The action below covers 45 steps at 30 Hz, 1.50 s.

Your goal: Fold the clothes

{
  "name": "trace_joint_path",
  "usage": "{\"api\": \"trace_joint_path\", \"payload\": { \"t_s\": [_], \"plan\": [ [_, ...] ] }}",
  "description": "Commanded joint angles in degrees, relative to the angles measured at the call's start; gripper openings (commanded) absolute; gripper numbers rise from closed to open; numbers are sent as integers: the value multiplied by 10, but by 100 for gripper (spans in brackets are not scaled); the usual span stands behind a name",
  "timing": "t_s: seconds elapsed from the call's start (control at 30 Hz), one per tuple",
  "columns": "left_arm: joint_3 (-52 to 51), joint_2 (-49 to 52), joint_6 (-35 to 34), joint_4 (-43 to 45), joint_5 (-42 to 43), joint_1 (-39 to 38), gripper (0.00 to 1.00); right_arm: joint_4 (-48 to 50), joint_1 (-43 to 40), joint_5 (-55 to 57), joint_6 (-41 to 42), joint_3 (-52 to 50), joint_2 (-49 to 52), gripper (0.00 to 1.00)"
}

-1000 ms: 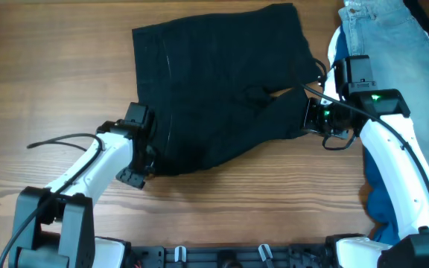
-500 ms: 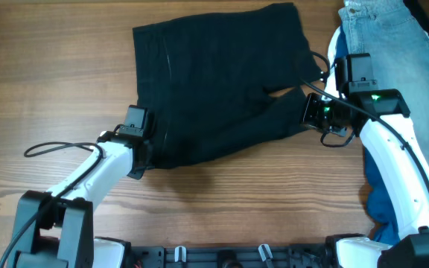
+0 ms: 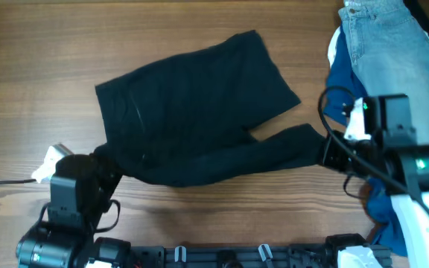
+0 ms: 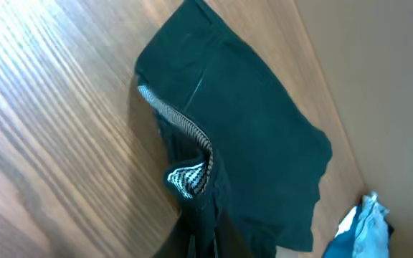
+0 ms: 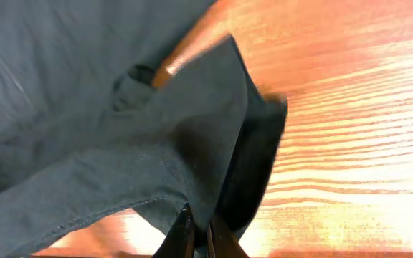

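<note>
My right fingers were pinched narrow on the hem of 1 leg of the black shorts; my left fingers held the waistband corner, its striped lining turned out; between the 2 grips the near edge ran stretched, the rest spread on the counter, close to the denim shorts on my right. To fold well, I judged, both grips should rise evenly and carry the near edge across to the far edge, without dragging the cloth askew.
</note>
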Motion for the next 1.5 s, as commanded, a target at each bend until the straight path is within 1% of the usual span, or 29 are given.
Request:
{"api": "trace_joint_path", "payload": {
  "t_s": [0.0, 0.03, 0.07, 0.17, 0.2, 0.23, 0.27, 0.3, 0.33, 0.47, 0.53, 0.57, 0.6, 0.63, 0.7, 0.77, 0.87, 0.97, 1.0, 1.03, 1.07, 1.1, 1.13, 1.17, 1.23, 1.3, 1.37, 1.4, 1.47],
  "plan": [
    [5, 8, 18, -20, -34, 3, 4, 77, -1, 15, -10, 28, 0, 4],
    [5, 21, 17, -23, -53, 3, 4, 153, -1, 9, -28, 28, 31, 4],
    [5, 34, 17, -22, -67, 3, 4, 201, -1, 2, -40, 28, 61, 4],
    [5, 83, -2, -23, -108, 3, 4, 321, -1, -28, -76, 29, 174, 4],
    [5, 119, -17, -18, -133, 3, 4, 372, -1, -28, -92, 29, 231, 4],
    [5, 145, -33, -11, -153, 3, 4, 408, -1, -32, -103, 29, 268, 4],
    [5, 166, -35, 1, -168, 3, 4, 437, -1, -35, -105, 29, 295, 4],
    [5, 203, -35, 31, -196, 3, 4, 505, -1, -54, -114, 29, 343, 4],
    [5, 232, -35, 62, -213, 3, 4, 540, -1, -64, -114, 29, 363, 4],
    [5, 344, -30, 208, -236, 21, 4, 689, 13, -85, -114, 29, 413, 4],
    [5, 391, -29, 280, -236, 35, 4, 752, 26, -68, -114, 29, 422, 4],
    [5, 410, -17, 324, -241, 41, 4, 784, 37, -33, -114, 28, 428, 4],
    [5, 419, -4, 352, -245, 43, 4, 799, 42, -14, -114, 28, 431, 4],
    [5, 445, 33, 432, -247, 45, 4, 835, 54, 26, -114, 28, 449, 4],
    [5, 470, 48, 487, -252, 47, 4, 869, 60, 34, -114, 28, 478, 4],
    [5, 511, 47, 533, -269, 47, 4, 930, 64, 34, -113, 28, 530, 4],
    [5, 550, 47, 567, -272, 49, 4, 998, 67, 34, -113, 29, 577, 4],
    [5, 580, 47, 599, -272, 62, 5, 1025, 67, 48, -113, 29, 602, 4],
    [5, 585, 47, 604, -272, 66, 8, 1026, 67, 56, -114, 29, 605, 5],
    [5, 586, 47, 605, -272, 70, 15, 1027, 67, 58, -114, 29, 607, 6],
    [5, 586, 47, 607, -272, 76, 43, 1029, 67, 58, -114, 29, 607, 34],
    [5, 586, 48, 607, -272, 81, 98, 1032, 67, 57, -113, 29, 607, 66],
    [5, 586, 48, 607, -272, 85, 100, 1033, 67, 48, -106, 29, 607, 87],
    [5, 586, 48, 607, -272, 88, 100, 1031, 67, 39, -98, 29, 607, 99],
    [5, 586, 58, 608, -272, 89, 100, 1010, 67, 20, -93, 29, 606, 100],
    [5, 585, 151, 620, -241, 89, 100, 944, 67, 3, -119, 41, 597, 99],
    [5, 579, 244, 614, -157, 89, 100, 834, 67, -18, -169, 73, 584, 100],
    [5, 576, 271, 599, -115, 89, 100, 751, 67, -21, -211, 101, 575, 99],
    [7, 573, 273, 552, -65, 94, 100, 646, 67, -21, -256, 136, 564, 99]
  ]
}}
